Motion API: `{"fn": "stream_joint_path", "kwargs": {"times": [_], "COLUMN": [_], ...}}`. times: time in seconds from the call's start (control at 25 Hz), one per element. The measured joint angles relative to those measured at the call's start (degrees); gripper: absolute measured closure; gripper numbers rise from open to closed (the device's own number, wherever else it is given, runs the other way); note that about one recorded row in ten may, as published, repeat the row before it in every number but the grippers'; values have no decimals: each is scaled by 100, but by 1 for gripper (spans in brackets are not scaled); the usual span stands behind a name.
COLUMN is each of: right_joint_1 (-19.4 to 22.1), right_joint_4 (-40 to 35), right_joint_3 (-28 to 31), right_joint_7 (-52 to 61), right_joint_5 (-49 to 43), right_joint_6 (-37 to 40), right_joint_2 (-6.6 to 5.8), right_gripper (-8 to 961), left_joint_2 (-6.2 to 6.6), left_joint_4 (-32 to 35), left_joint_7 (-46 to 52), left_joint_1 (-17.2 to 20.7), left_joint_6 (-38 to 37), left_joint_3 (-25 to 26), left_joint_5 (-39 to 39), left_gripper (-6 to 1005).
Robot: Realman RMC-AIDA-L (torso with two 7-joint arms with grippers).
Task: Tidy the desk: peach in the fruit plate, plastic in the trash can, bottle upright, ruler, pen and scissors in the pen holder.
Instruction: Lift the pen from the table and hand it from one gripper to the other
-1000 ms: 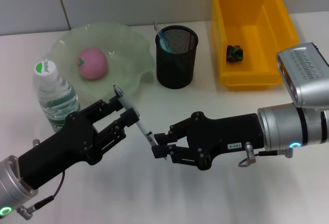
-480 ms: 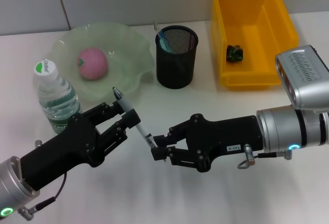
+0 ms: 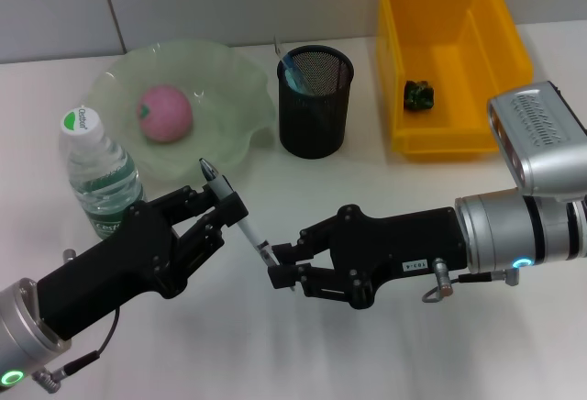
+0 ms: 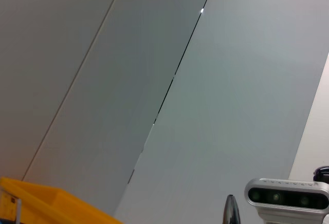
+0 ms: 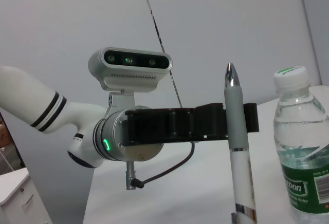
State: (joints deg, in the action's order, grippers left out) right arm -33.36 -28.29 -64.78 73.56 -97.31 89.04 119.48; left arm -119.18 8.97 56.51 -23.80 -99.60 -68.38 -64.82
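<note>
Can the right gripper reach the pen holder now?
Probably yes. The right gripper holds the lower end of the pen, and bare table lies between it and the pen holder. But the left gripper also grips the pen and must release first.

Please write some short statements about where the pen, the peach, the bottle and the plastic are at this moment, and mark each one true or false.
1. The pen is held between the left gripper and the right gripper, above the table. True.
2. The peach lies on the table beside the fruit plate. False: it lies in the plate.
3. The bottle lies on its side. False: it stands upright, cap on top.
4. The dark plastic piece is inside the yellow bin. True.
5. The pen holder is empty. False: a blue-handled item already stands in it.
</note>
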Motion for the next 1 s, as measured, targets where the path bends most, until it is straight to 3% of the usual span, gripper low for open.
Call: {"fn": "stream_joint_path", "kwargs": {"times": [0.72, 1.0], "right_joint_1": [5, 5], "right_joint_4": [9, -11], "right_joint_3": [7, 4], "right_joint_7": [124, 103], "right_joint_5": [14, 22], "right_joint_6": [15, 34], "right_joint_2": [5, -2], "right_gripper": [733, 717], "left_joint_2": [0, 0], "left_joint_4": [-61, -63], "left_joint_7": [-13, -16], "left_joint_1": [0, 7], "left_joint_6": [5, 1], "left_joint_3": [9, 37], "left_joint_5": [31, 26], "left_gripper": [855, 854]}}
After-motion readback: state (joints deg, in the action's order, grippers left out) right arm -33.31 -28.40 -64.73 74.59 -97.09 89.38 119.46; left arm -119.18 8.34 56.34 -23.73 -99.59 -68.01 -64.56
